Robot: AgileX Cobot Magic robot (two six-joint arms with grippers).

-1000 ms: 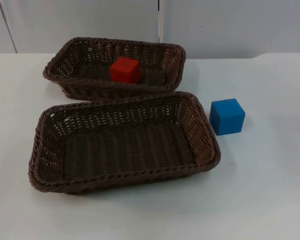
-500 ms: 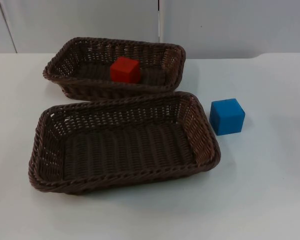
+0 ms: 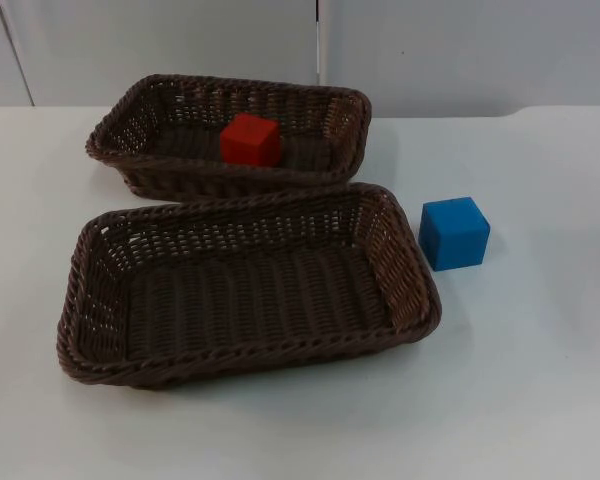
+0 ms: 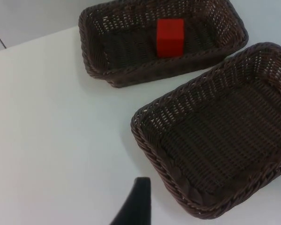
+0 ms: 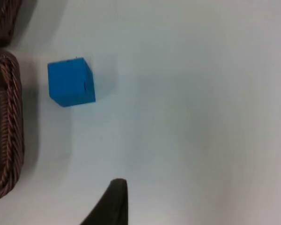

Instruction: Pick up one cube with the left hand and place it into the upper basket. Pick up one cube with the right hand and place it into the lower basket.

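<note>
1. Left claw [image 4: 133, 206] hangs over the bare white tabletop [image 3: 540, 380] beside the lower basket [image 3: 245, 365]; whether it is apart or together cannot be told.
2. Right claw [image 5: 110, 204] hangs over the tabletop near the blue cube [image 3: 454, 232]; its state cannot be told either.
3. Red cube [image 3: 250, 139] sits inside the upper basket [image 3: 130, 115].
4. Blue cube rests on the tabletop, just beside the lower basket's right end.
</note>
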